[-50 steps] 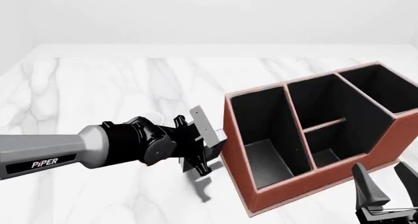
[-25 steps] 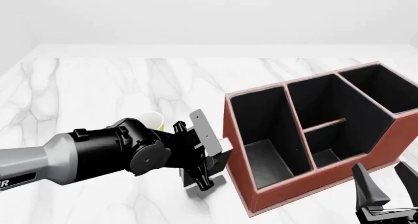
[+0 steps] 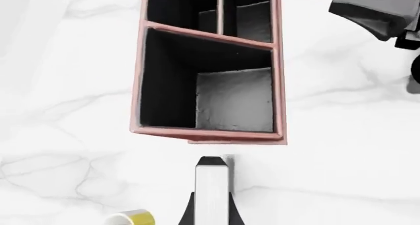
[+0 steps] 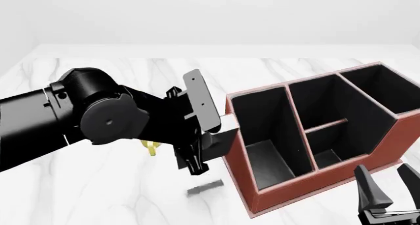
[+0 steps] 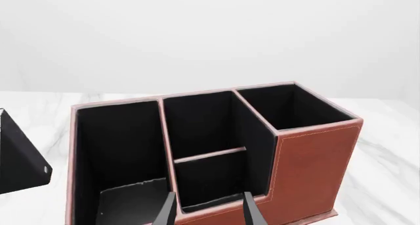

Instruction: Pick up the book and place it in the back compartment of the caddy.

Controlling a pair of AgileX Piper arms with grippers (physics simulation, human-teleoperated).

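My left gripper (image 4: 204, 129) is shut on the book (image 4: 198, 99) and holds it tilted in the air, just left of the caddy (image 4: 237, 161). In the left wrist view the book's white page edges (image 3: 212, 185) show between the fingers, short of the caddy's rim (image 3: 203, 132). The back compartment (image 4: 326, 158) is the small cell away from the low wall, behind the short divider; it also shows in the right wrist view (image 5: 210, 183) and the left wrist view (image 3: 253, 23). My right gripper (image 4: 380, 169) is open and empty beside the caddy's near low wall (image 5: 315, 171).
A yellow mug (image 4: 151, 147) stands on the marble table behind my left arm, mostly hidden; its rim shows in the left wrist view (image 3: 131, 218). The long narrow compartment (image 4: 262, 136) lies nearest the book. The right gripper's fingers (image 3: 374, 14) show beyond the caddy.
My left arm has risen and swung up with the book, from near the table to above the caddy's rim height. The book's shadow is now free on the table. The right gripper has not moved.
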